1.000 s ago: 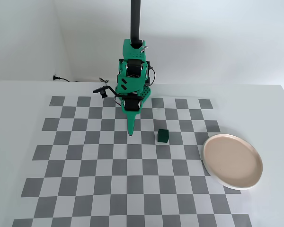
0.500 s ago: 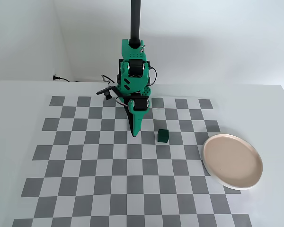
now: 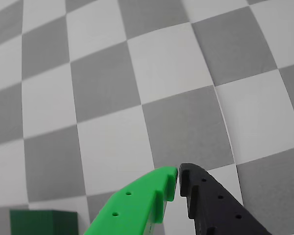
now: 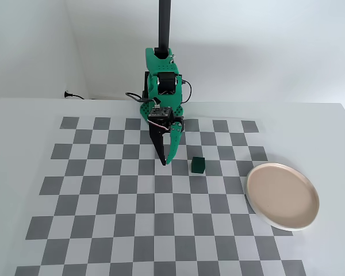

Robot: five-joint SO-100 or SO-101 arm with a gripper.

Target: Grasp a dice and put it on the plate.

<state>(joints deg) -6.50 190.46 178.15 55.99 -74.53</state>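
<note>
The dice is a small dark green cube on the checkered mat, just right of my gripper in the fixed view. In the wrist view it sits at the bottom left corner, partly cut off by the frame edge. My gripper has one bright green finger and one black finger; the tips almost touch and nothing is between them. It hangs just above the mat, apart from the dice. The plate is round, beige-pink with a pale rim, at the mat's right edge. It is out of the wrist view.
The grey and white checkered mat covers a white table. The arm's green base and a black post stand at the back centre. A cable and plug lie at the back left.
</note>
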